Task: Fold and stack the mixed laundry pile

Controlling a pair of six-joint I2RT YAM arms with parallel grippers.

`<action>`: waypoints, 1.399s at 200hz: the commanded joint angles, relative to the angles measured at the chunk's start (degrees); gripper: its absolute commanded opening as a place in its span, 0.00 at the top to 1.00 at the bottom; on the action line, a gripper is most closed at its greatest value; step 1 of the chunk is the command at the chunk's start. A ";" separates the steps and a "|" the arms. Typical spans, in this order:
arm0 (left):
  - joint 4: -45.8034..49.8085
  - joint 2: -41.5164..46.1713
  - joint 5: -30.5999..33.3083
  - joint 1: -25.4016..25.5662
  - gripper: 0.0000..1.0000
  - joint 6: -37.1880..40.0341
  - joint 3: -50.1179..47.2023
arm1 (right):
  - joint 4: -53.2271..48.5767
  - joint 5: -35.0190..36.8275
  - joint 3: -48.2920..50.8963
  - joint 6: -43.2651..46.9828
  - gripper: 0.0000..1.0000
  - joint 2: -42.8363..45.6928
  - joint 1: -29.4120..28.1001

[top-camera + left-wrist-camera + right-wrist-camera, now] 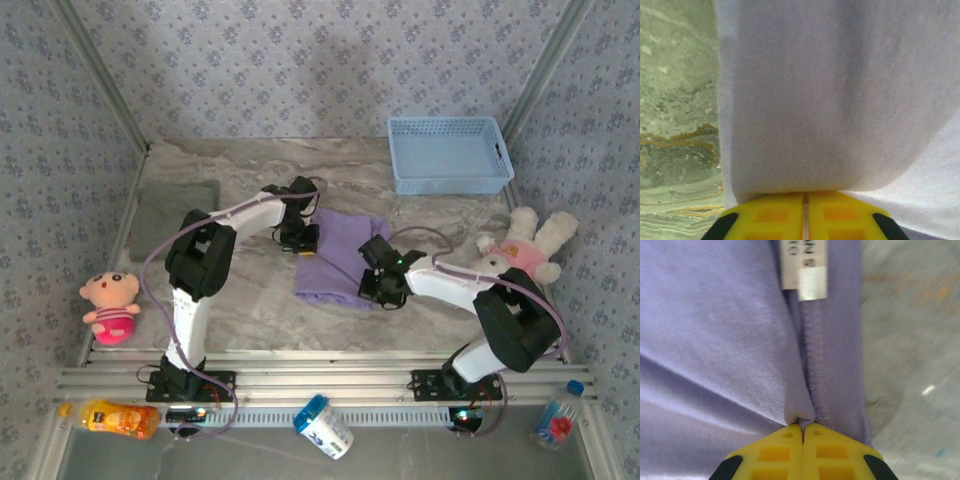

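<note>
The lavender T-shirt [340,262] lies partly folded in the middle of the marble table [250,300]. My left gripper [300,240] is at its back left edge. In the left wrist view the yellow fingers [770,215] stand almost together, a hairline slit between them, and a rounded fold of the shirt [840,100] sits right at their tips. My right gripper [378,285] is at the shirt's front right edge, shut on a pinch of hemmed cloth [812,365] just below the white label [804,265]. The gray garment [175,210] lies flat at the back left, away from both grippers.
A light blue basket [450,155] stands at the back right. One plush toy [525,245] lies near the right arm and another [112,302] at the left edge. An orange bottle [120,418], a blue-white container [322,427] and a small bottle [558,420] lie along the front rail.
</note>
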State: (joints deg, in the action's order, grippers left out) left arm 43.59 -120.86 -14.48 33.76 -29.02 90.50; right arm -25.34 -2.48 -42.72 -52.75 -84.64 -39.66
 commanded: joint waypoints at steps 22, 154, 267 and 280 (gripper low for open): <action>6.18 1.34 4.35 -1.31 0.56 4.04 7.14 | -8.76 2.74 -5.28 -1.30 0.57 3.53 -1.73; 1.41 24.96 -2.07 -2.12 0.64 0.52 -17.01 | -3.09 0.40 -24.19 12.75 0.49 -7.79 16.99; -2.46 22.94 4.53 3.18 0.70 -0.38 -29.40 | -0.68 0.92 -33.82 13.82 0.56 -25.38 17.35; -2.08 21.81 5.32 3.71 0.70 -0.09 -29.36 | 0.73 0.06 -34.09 13.90 0.58 -26.70 17.59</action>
State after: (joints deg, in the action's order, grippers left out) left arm 41.76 -97.19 -11.27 36.32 -29.21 61.60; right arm -25.78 -2.35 -76.23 -39.35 -108.88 -22.70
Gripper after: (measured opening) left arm 0.305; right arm 0.436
